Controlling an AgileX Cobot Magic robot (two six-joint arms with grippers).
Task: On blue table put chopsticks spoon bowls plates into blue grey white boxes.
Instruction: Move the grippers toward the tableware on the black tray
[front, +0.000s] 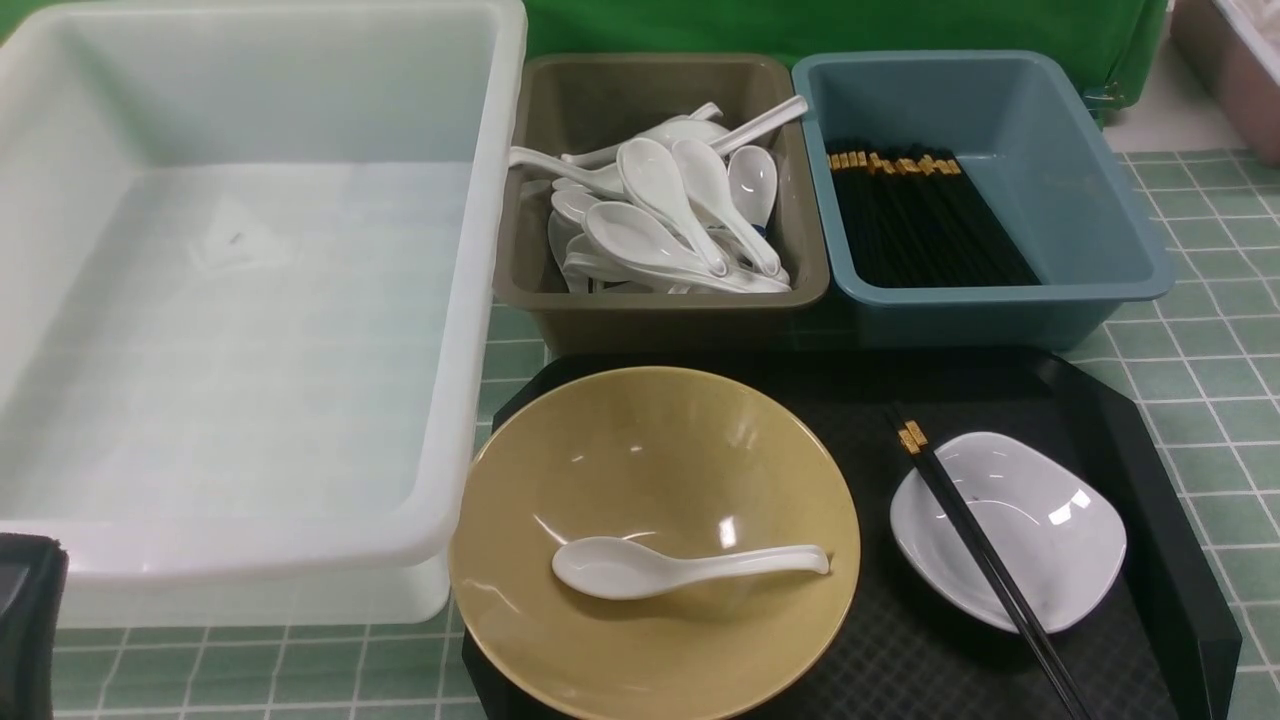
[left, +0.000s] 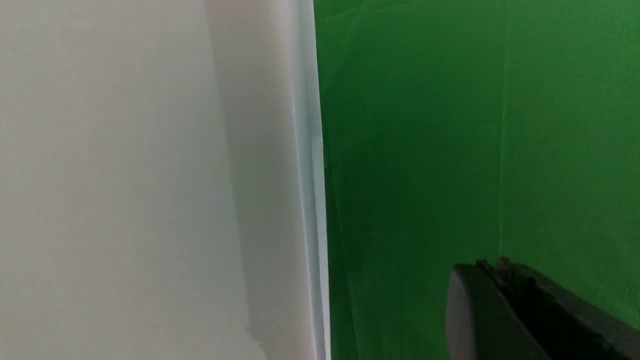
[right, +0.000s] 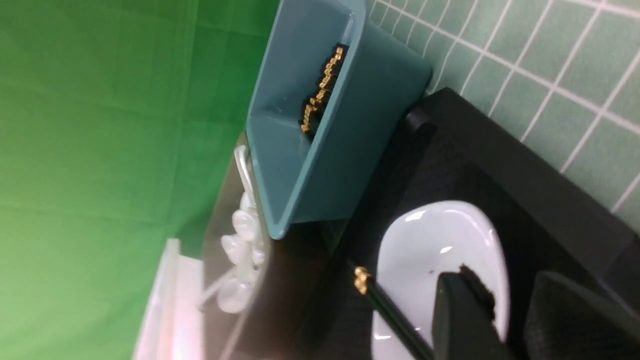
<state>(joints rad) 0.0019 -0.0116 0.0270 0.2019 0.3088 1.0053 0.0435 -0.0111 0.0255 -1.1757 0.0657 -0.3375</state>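
A yellow bowl on the black tray holds a white spoon. To its right, black chopsticks lie across a white plate. Behind stand the big white box, the grey box with several spoons, and the blue box with several chopsticks. My right gripper shows only in its wrist view, part open short of the plate, beside the chopsticks. My left gripper is shut and empty beside the white box's wall.
A green backdrop closes the far side behind the boxes. The green checked tablecloth runs on to the right of the tray. A dark part of my left arm sits at the near left corner.
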